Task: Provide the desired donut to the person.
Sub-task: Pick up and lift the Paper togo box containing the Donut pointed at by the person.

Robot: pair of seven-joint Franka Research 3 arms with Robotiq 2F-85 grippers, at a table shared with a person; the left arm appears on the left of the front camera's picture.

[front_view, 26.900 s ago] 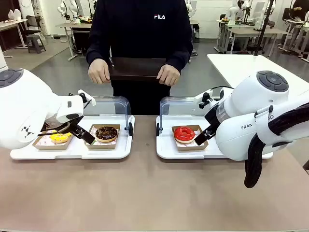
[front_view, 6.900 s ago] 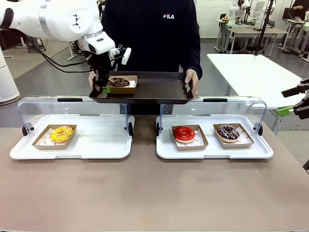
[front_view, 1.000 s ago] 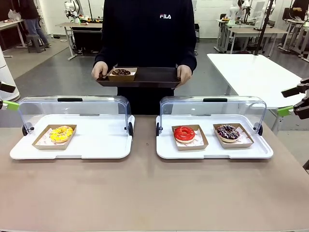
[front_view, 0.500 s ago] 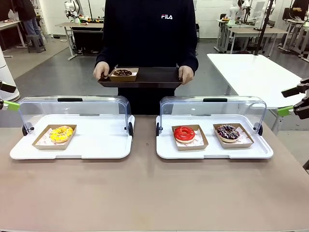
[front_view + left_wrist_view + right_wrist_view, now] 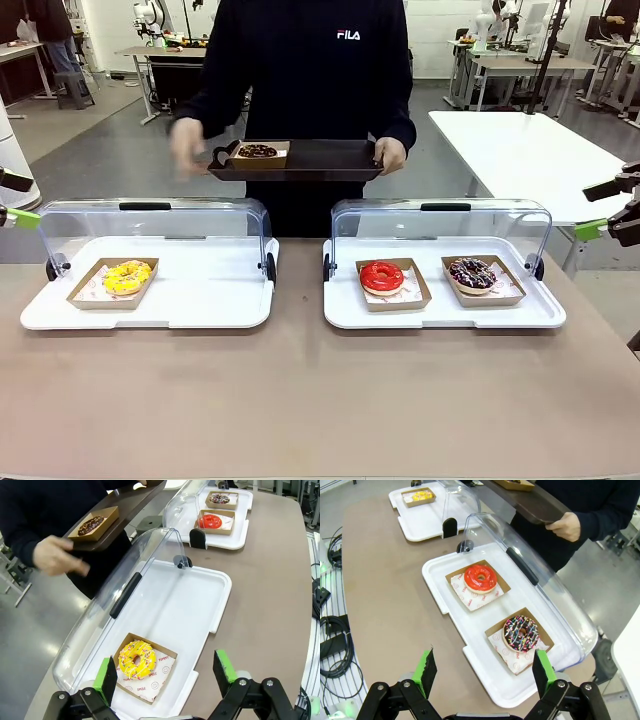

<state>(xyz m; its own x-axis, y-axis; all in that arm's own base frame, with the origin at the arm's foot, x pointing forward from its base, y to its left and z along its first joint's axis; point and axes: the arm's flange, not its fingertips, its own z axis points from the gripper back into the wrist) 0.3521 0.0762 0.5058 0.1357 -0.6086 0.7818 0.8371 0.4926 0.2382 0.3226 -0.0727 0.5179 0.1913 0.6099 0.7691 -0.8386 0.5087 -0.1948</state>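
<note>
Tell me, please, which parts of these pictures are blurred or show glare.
Front view: one hand of the person is smeared by motion beside the dark tray; the rest is sharp. Left wrist view: that hand is blurred, and the left lid carries pale reflections. Right wrist view: sharp throughout, faint sheen on the right lid.

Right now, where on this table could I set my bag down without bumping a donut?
The brown tabletop is bare along the near side of both white trays. The left white tray is free beside its yellow sprinkled donut. The right white tray is crowded: red glazed donut and chocolate sprinkled donut.
</note>
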